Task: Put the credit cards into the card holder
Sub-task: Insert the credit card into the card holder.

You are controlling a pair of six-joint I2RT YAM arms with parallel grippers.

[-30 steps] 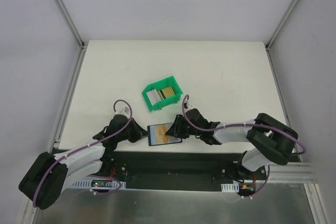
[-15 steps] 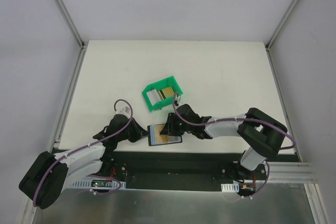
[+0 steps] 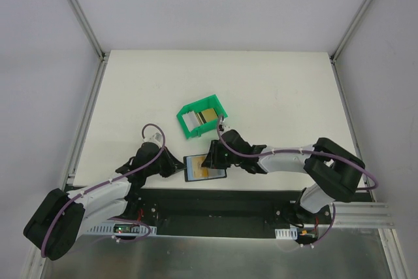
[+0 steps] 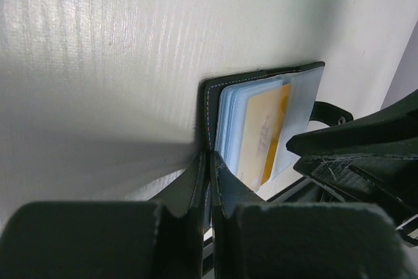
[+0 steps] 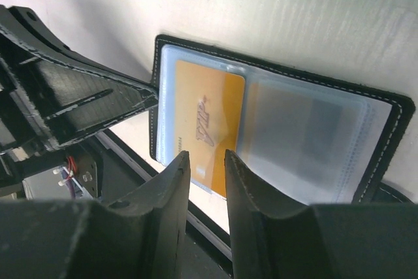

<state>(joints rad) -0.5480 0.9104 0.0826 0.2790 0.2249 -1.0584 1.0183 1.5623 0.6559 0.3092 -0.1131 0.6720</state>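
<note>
The card holder [image 3: 194,165] lies open at the table's near edge, its bluish clear sleeves facing up. My left gripper [image 3: 177,167] is shut on the black cover edge [image 4: 210,161] at its left side. A gold credit card [image 5: 202,122] sits in the left sleeve, with its near end close to the table edge. My right gripper [image 5: 208,160] hovers just above that end, jaws slightly apart with nothing between them. More credit cards [image 3: 206,115], gold and white, stand in the green bin.
The green open-fronted bin [image 3: 196,130] stands just behind the holder, a little left of the table's middle. The black gap and metal rail [image 3: 215,200] run directly below the holder. Both arms crowd the near edge.
My right gripper has slid left across the holder, from its right side to above the gold card. The left gripper and the holder have stayed put.
</note>
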